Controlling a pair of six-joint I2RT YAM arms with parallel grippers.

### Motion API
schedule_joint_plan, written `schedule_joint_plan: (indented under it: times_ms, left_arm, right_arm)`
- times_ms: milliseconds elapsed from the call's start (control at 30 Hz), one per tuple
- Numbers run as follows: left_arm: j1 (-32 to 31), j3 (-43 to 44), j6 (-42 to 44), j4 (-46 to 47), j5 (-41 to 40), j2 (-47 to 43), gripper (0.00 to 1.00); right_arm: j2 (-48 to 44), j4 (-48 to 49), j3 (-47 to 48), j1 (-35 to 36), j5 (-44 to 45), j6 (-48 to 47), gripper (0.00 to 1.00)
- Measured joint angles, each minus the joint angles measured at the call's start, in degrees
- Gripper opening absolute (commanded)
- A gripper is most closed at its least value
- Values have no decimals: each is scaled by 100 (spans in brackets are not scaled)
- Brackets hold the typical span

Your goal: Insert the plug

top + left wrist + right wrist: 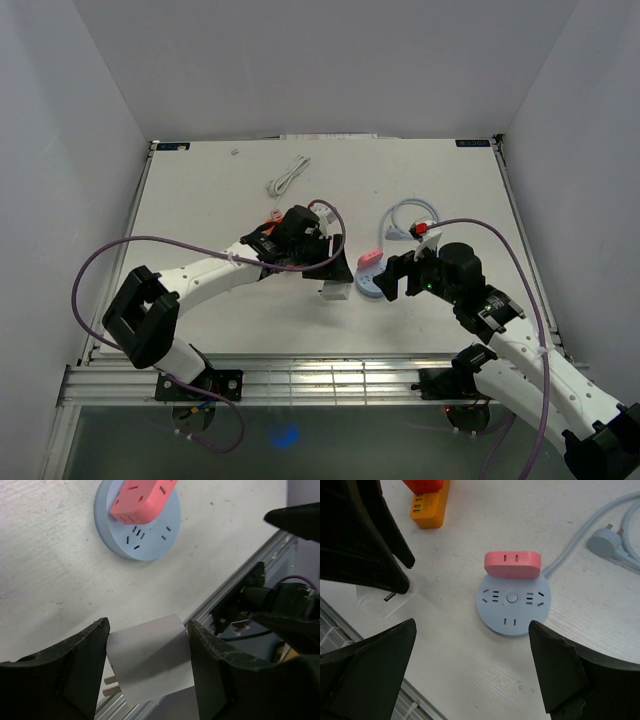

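Black fingers (75,665) of the left pincer (147,630) clamp the white square plug (150,665) above the worktop (50,580), near the round blue socket disc (150,540) bearing a pink adapter (142,497); right pincer (472,630) hangs spread above it. Misaligned prongs (111,684) could shove the unbraced disc aside

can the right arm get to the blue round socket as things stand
Probably yes: the right gripper hangs open over the blue round socket, nothing between them; a pink adapter occupies one edge.

A robotics lab: white walls (320,60) enclose a table (200,200) with two arms (200,275) on aluminium rails (330,382).
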Motion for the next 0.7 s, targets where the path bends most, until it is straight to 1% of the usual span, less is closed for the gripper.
schedule_joint_plan:
  times_ms: [33, 100, 133, 167, 267, 300, 400, 533, 633, 700]
  left_arm:
    - [153, 0, -55, 42, 225, -79, 17]
    - [348, 31, -173, 109, 610, -151, 17]
    - [382, 59, -229, 120, 772, -151, 17]
    - [402, 74, -284, 138, 909, -146, 17]
    - [431, 98, -435, 219, 1320, -138, 15]
    - [444, 114, -481, 258, 1460, -118, 15]
    - [483, 225, -514, 240, 1714, -24, 15]
    - [601, 411, -393, 11, 1849, 22, 15]
    - [813, 457, -299, -96, 2026, 22, 15]
    - [1034, 409, -297, -68, 2398, 22, 13]
  right_arm:
    - [-122, 138, -96, 0, -111, 0, 100]
    - [-254, 334, -238, 0, -313, 39, 100]
    - [-240, 409, -273, 0, -448, 92, 93]
    - [-199, 516, -289, 0, -588, 125, 93]
    - [9, 804, -319, 0, -1032, 278, 95]
    - [37, 852, -348, 2, -1150, 282, 98]
    - [-131, 1008, -450, 11, -1342, 203, 98]
    - [-332, 1279, -466, 11, -1462, 33, 98]
    - [-262, 1484, -461, 13, -1744, -138, 95]
    - [-210, 1596, -463, 48, -1952, -315, 95]
